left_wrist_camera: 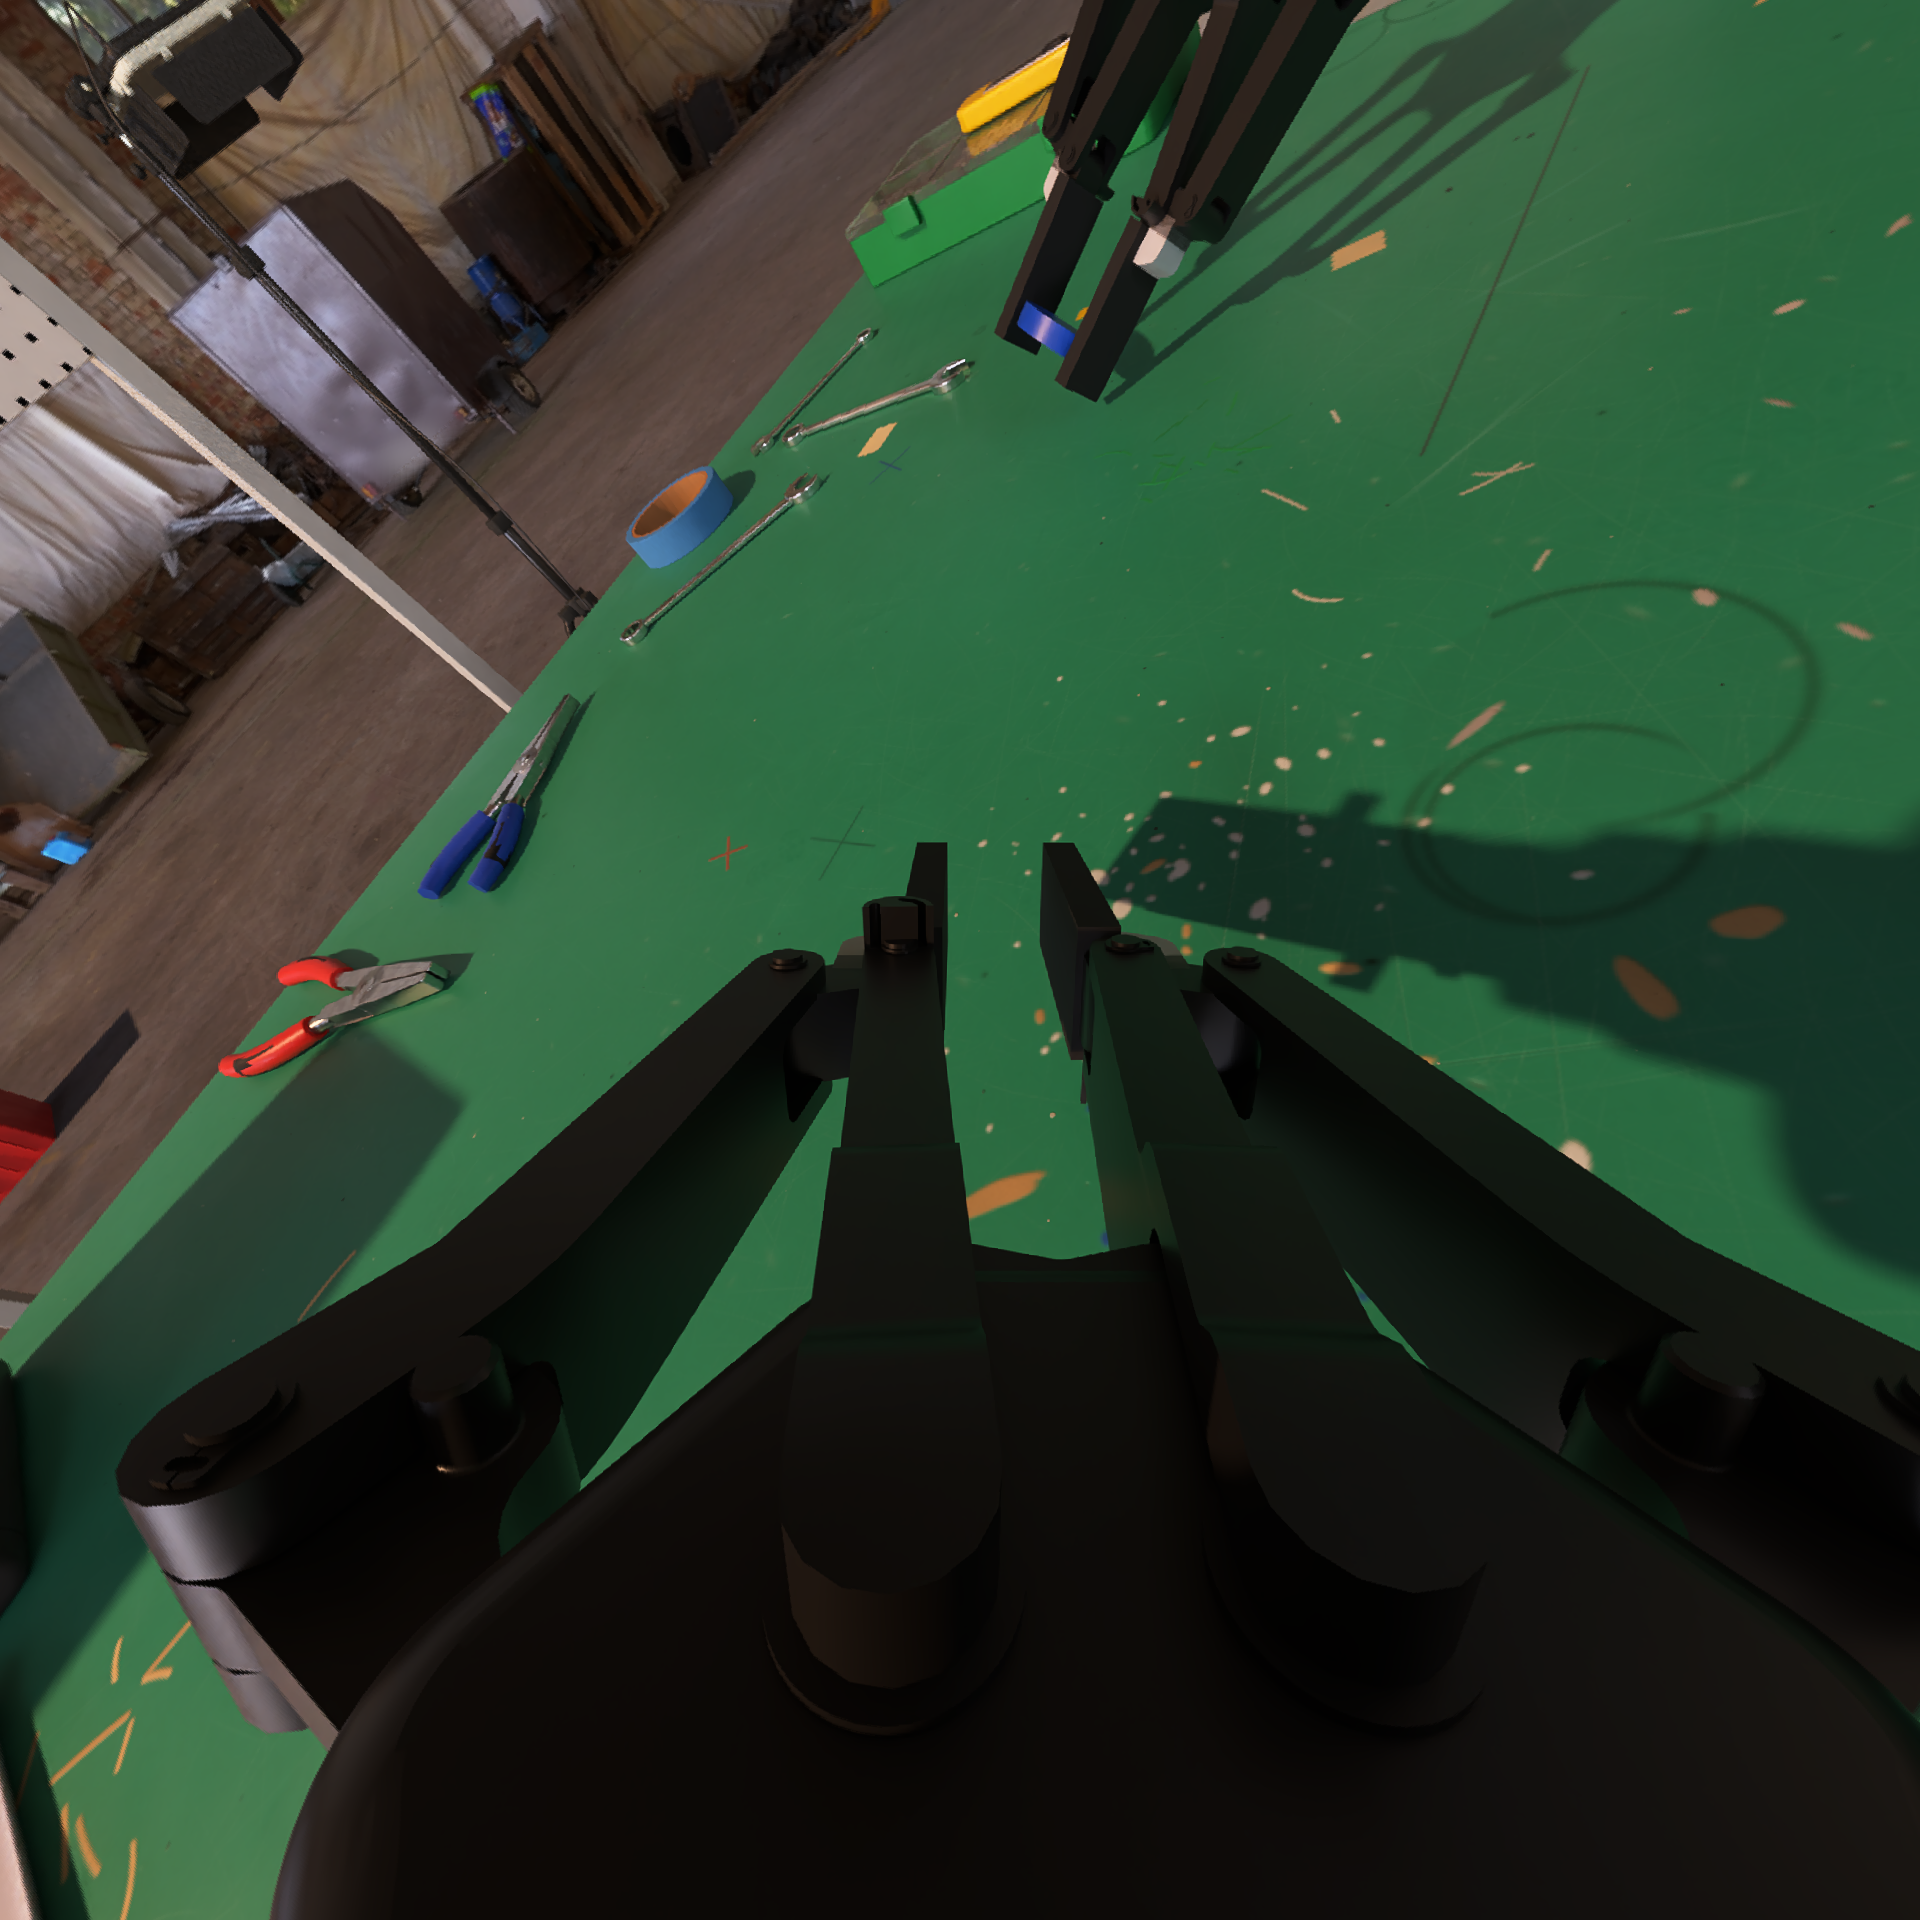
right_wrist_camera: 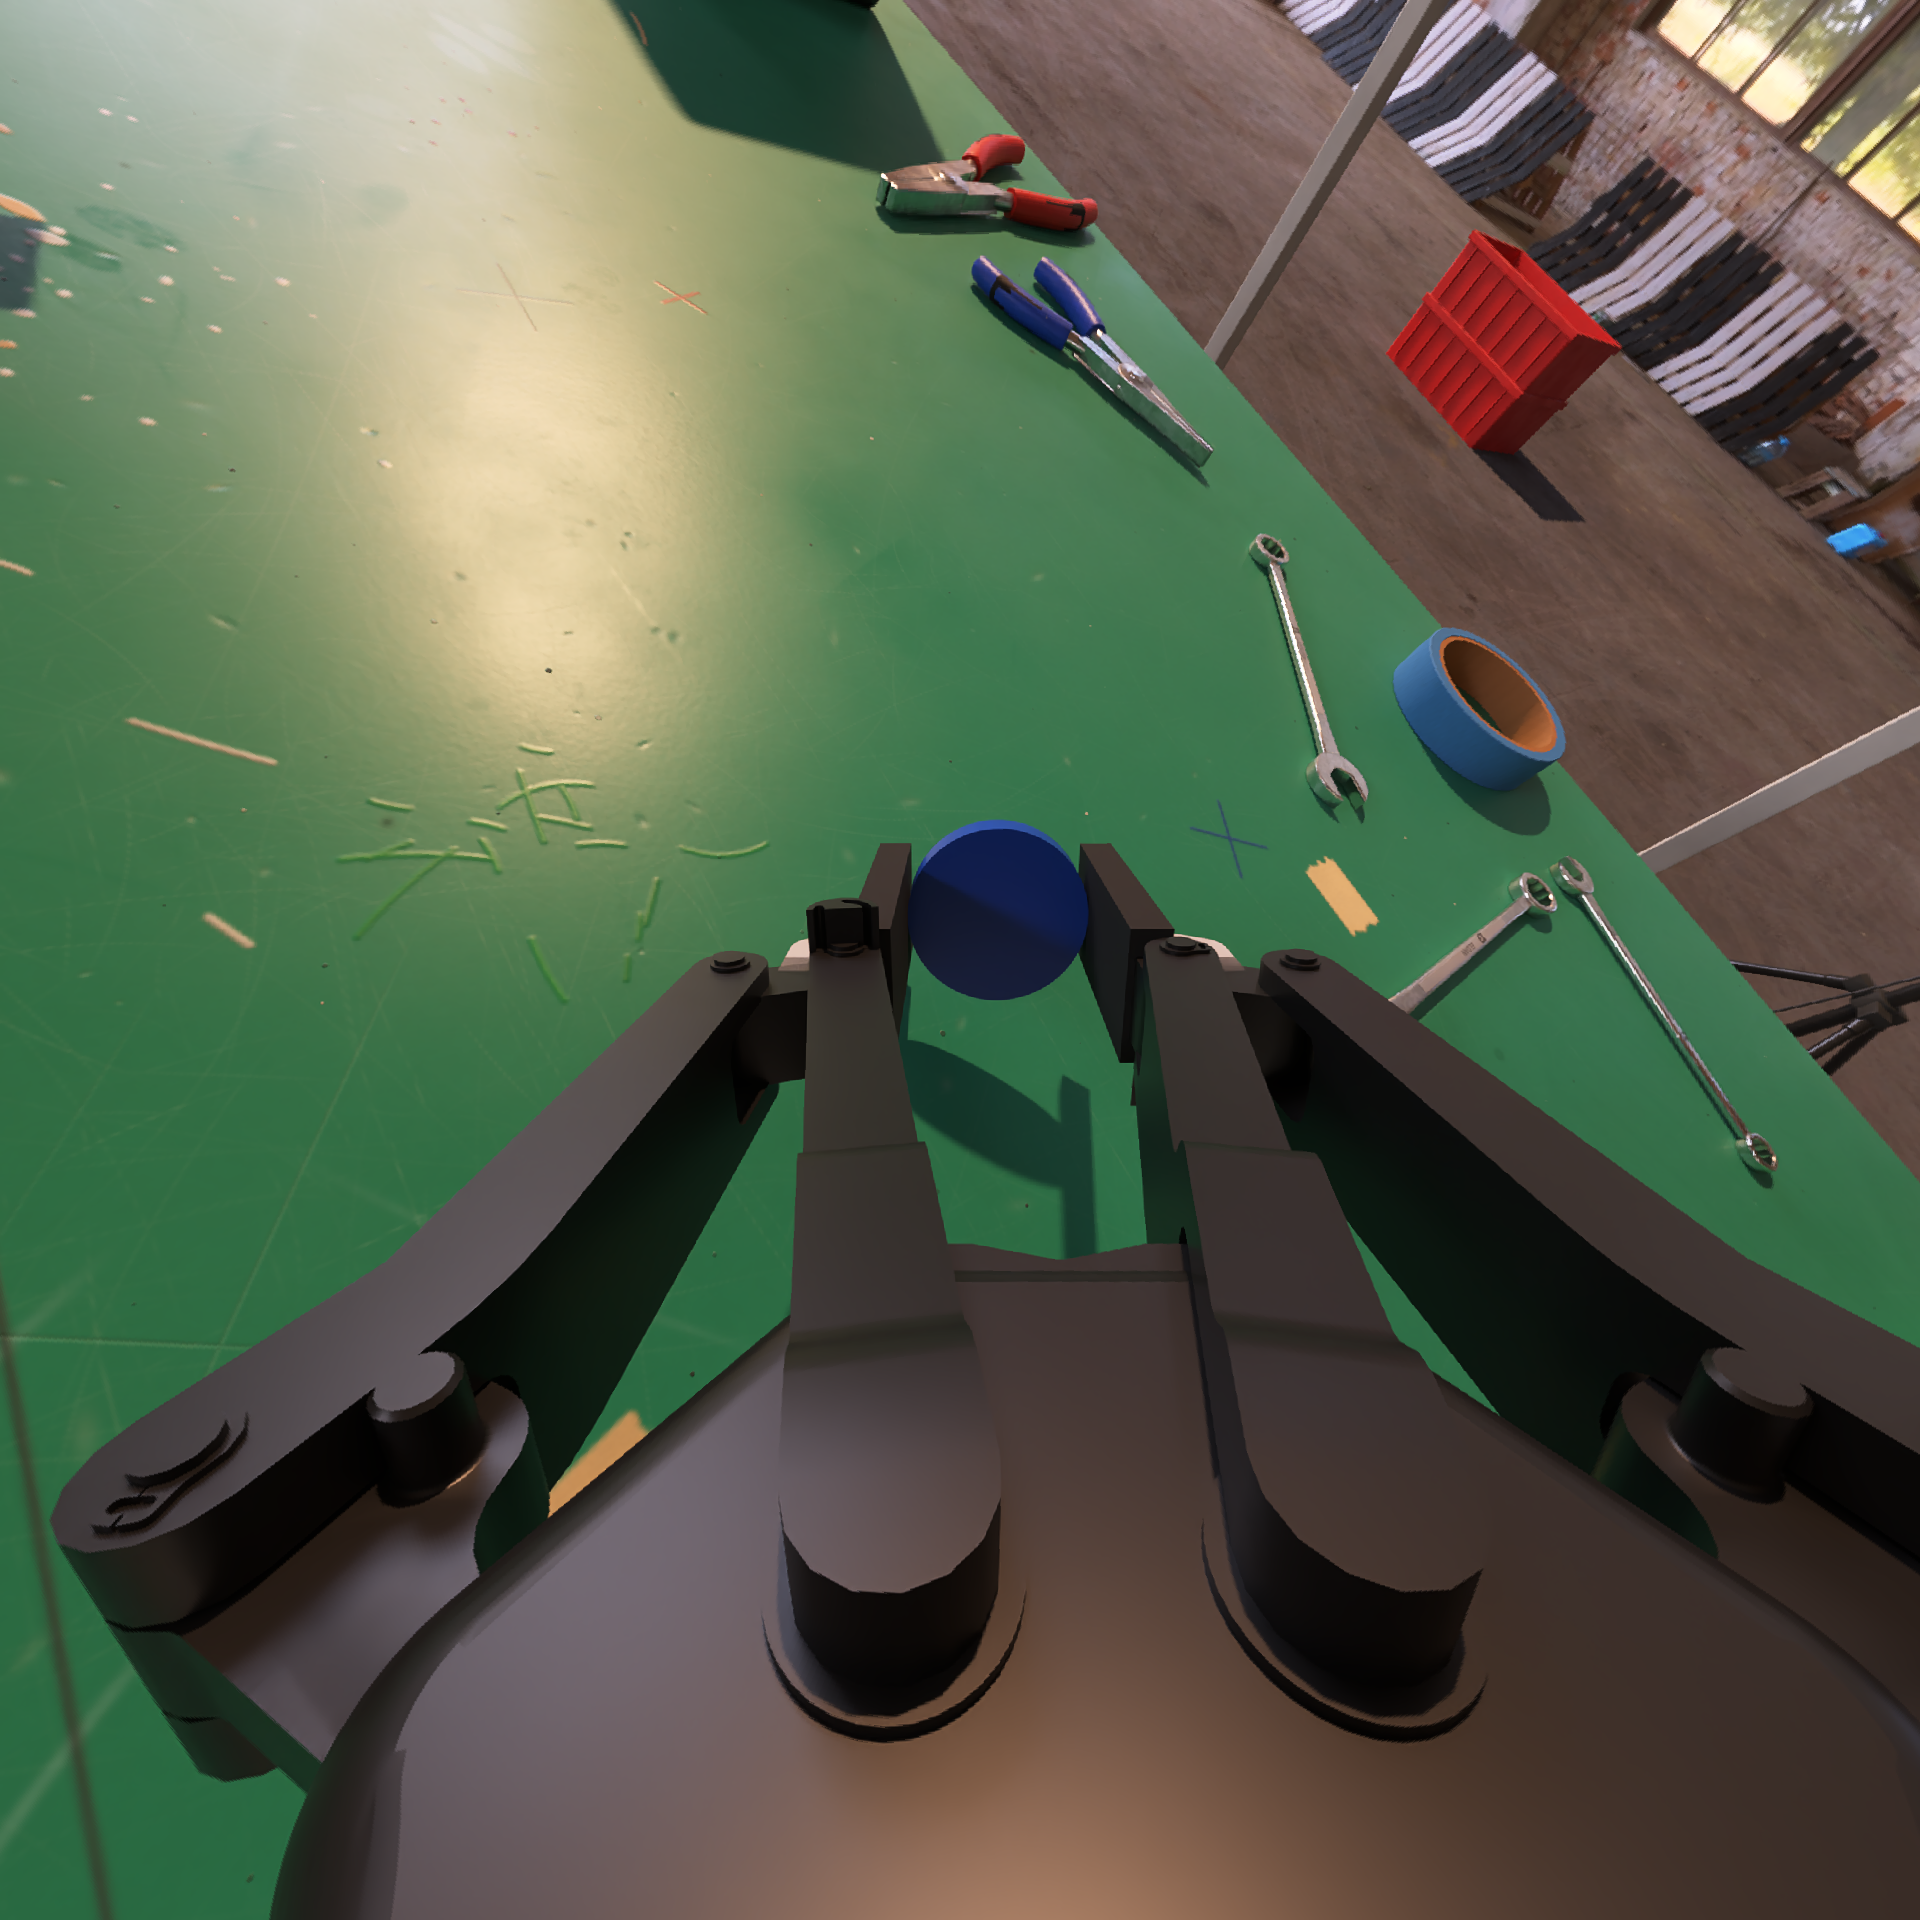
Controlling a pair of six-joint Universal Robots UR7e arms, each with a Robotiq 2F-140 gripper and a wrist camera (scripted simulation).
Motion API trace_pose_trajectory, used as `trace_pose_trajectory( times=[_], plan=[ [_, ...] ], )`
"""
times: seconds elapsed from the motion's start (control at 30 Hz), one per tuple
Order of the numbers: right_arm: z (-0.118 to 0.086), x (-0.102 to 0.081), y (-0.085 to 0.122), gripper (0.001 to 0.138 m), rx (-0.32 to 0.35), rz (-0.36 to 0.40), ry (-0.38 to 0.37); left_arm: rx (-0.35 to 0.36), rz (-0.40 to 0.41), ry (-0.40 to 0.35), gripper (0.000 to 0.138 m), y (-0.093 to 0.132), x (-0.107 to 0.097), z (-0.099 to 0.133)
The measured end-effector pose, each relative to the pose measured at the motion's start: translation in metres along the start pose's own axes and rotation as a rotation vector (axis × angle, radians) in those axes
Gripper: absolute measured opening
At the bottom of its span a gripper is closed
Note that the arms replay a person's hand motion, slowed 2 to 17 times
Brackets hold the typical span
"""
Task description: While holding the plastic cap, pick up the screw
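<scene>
Cap first: the round, dark blue plastic cap [right_wrist_camera: 997,909] sat clamped between the two black fingers of the right gripper [right_wrist_camera: 995,914], held clear of the green table top [right_wrist_camera: 582,499], with its shadow on the mat below. In the left wrist view we saw the same gripper farther off, standing almost upright with the blue piece pinched at its tips. So, by our reading, the holding half of the task was done.

The screw we could not find with any certainty. The left gripper [left_wrist_camera: 994,883] hung low over the mat with its fingers apart and only bare green between them. Small pale and orange flecks dotted the surface ahead of it, and the screw may have been among them, but at that size we could not tell. We judged the pick-up itself not yet done.

Along the table's edge lay loose tools: a roll of blue tape with a brown core [right_wrist_camera: 1475,709], three slim silver spanners [right_wrist_camera: 1307,670], long-nosed pliers with blue handles [right_wrist_camera: 1081,348] and stubbier pliers with red handles [right_wrist_camera: 987,192]. Beyond the right gripper in the left view sat a flat green block [left_wrist_camera: 956,213] with a yellow bar [left_wrist_camera: 1013,99] behind it.

The mat was scuffed, marked with thin scratches, small drawn crosses and faint circular rings. Around it was a workshop: brown concrete floor [right_wrist_camera: 1558,540], brick walls, a red slatted crate [right_wrist_camera: 1496,343], metal cabinets and stacked dark benches near bright windows.
</scene>
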State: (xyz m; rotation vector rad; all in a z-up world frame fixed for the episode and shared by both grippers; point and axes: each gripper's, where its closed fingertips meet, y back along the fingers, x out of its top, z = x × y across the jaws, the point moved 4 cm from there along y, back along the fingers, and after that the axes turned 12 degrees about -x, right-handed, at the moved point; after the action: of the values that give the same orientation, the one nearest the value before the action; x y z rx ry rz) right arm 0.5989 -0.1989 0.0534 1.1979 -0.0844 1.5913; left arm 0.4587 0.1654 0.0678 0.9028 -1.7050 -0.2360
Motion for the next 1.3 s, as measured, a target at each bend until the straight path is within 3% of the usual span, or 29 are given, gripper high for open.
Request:
trace_pose_trajectory(
  times=[1.3],
  plan=[
    [0.0, -0.0015, -0.0004, 0.043, -0.003, -0.008, 0.01, 0.003, -0.002, 0.0, 0.024, 0.0003, -0.0008, 0.0]
  ],
)
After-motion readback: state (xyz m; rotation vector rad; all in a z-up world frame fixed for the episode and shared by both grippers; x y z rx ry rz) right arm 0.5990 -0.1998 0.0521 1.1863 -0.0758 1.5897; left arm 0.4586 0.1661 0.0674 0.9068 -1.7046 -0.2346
